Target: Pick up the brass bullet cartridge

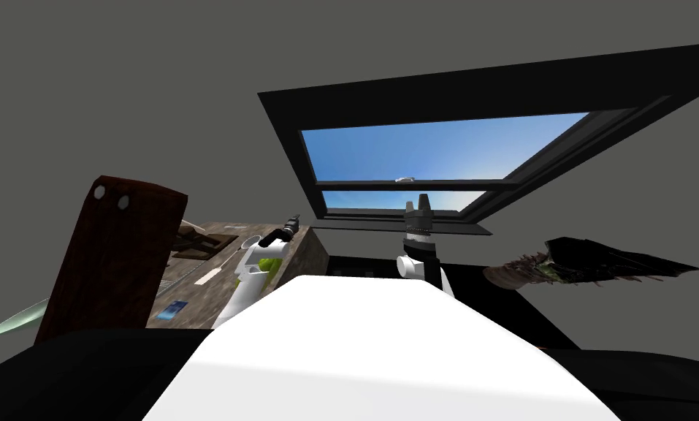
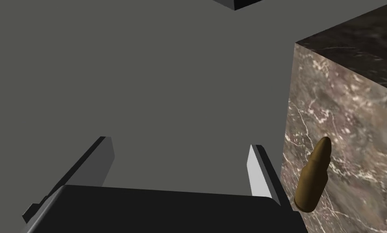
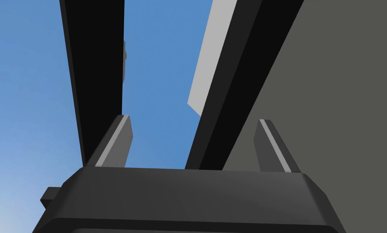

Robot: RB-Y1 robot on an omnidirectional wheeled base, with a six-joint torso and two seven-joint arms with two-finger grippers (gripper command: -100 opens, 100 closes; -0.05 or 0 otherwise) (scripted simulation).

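Just beside one finger of the left tool [image 2: 180,143], outside the gap: brown-gold, pointed bullet cartridge [image 2: 313,176], lying lengthwise on the mottled brown-grey, white-veined, stone-look table [image 2: 350,117], tip away from the dark tool body. Left tool spread wide, gripping nothing, aimed past the table edge at plain grey wall. Judged: approach stage only, opening offset to one side of the cartridge; sideways shift needed to set both fingers astride it before closing. Likely risk: rolling of the round casing if nudged by a single blade.

Right tool [image 3: 194,119] likewise spread and empty, raised ahead of the chest; judged parked clear of the work.

From the head camera, left tool placed over the far corner of the table, close to its edge. Elsewhere on that top: small flat blue item [image 1: 172,310]. At its near end: tall dark brown slab [image 1: 114,256] with two pale round spots. Beyond: plain grey walls and a dark-framed window [image 1: 442,153] onto blue sky.
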